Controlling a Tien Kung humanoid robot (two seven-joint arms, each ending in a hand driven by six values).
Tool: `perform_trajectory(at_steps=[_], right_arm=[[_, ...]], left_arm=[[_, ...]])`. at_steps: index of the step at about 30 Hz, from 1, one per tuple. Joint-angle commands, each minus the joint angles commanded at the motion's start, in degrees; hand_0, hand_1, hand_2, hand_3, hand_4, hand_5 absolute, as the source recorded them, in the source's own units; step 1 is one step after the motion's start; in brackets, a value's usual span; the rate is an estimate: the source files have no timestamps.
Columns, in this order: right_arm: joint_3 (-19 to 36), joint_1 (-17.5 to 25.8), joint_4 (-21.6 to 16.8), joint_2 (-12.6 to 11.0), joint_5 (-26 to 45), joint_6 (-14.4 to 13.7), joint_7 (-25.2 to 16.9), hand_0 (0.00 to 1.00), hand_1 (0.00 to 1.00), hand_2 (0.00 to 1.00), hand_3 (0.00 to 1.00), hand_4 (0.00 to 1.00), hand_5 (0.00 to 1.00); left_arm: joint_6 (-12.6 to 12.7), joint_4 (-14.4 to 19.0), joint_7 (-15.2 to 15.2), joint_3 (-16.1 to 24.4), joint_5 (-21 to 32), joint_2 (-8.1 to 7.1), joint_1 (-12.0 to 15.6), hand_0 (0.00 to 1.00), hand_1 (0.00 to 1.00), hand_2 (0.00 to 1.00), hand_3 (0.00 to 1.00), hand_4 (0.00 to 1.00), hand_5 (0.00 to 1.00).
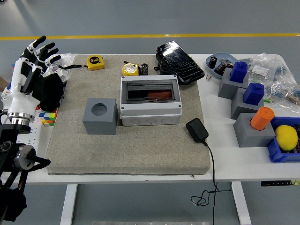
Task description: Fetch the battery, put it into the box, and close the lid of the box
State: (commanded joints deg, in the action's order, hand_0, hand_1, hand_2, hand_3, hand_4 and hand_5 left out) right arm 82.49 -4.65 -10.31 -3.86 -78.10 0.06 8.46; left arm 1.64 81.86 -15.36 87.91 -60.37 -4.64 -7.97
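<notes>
Left hand (29, 65) raised well left of the box (150, 101), fingers spread, holding nothing. Lid down over a red item inside; battery (144, 69) just behind the box. Possible trouble: lid perhaps not fully latched, liable to spring open.
</notes>
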Motion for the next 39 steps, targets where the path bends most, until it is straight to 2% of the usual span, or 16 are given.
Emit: perform_trajectory(at_steps=[18,31,39], right_arm=[[-0.03,0.01,0.0,-0.03,0.29,-0.02,-0.23,0.65,0.648,0.675,0.595,0.998,0.585],[0.01,-0.26,0.0,-0.15,0.17,-0.02,-0.18,0.649,0.647,0.675,0.595,0.998,0.585],[-1.33,-1.28,0.0,-0.3,0.3,0.27,-0.2,0.649,0.648,0.675,0.593,0.998,0.59]], left_arm=[[-0.15,0.83,0.29,2.58,-0.83,-0.43,0.38,0.61,0.713,0.726,0.773,0.998,0.521],[-0.38,0.76,0.87,2.59,-1.01,-0.72,0.31,0.611,0.713,0.725,0.773,0.998,0.52],[-0.52,0.6,0.97,2.46,-1.09,-1.33,-1.0,0.61,0.713,0.725,0.771,0.998,0.52]])
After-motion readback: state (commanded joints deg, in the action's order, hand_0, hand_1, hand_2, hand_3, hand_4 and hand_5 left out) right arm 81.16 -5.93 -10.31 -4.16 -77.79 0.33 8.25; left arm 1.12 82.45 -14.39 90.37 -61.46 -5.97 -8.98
